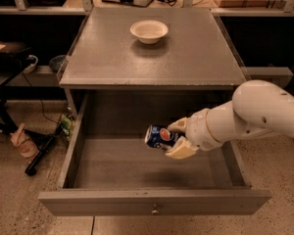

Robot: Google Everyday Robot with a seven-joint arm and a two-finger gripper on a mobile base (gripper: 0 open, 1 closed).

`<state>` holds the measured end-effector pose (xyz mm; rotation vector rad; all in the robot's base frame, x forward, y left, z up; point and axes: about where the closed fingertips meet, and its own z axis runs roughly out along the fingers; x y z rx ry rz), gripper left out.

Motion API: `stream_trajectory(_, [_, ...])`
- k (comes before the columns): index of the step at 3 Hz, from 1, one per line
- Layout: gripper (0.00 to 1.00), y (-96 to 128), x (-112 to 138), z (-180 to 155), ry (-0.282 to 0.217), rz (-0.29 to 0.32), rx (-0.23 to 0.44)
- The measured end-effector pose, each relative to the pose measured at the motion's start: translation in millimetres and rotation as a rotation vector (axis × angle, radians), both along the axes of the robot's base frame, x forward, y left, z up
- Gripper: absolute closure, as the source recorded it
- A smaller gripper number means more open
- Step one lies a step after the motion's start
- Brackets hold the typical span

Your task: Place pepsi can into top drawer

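The pepsi can (158,137) is dark blue with a round red-white-blue logo. It lies on its side in my gripper (176,138), inside the open top drawer (152,207), over the middle of the drawer floor and slightly right of centre. My gripper is shut on the can, with cream fingers (181,151) above and below it. The white arm comes in from the right over the drawer's right wall. Whether the can touches the drawer floor cannot be told. The drawer is pulled fully out, with its brass knob (155,210) at the front.
A white bowl (149,31) stands at the back of the grey cabinet top (152,58). Cables, a stand base and clutter lie on the floor to the left (34,146). A dark shelf unit runs behind the cabinet.
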<state>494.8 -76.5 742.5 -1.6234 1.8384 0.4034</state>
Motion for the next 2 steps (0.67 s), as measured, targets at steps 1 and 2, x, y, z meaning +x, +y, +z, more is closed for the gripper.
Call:
stream_trajectory(1, [1.00, 4, -5, -17, 0.014, -0.012, -0.008])
stream_trajectory(2, [1.00, 5, -8, -39, 0.036, -0.034, -0.039])
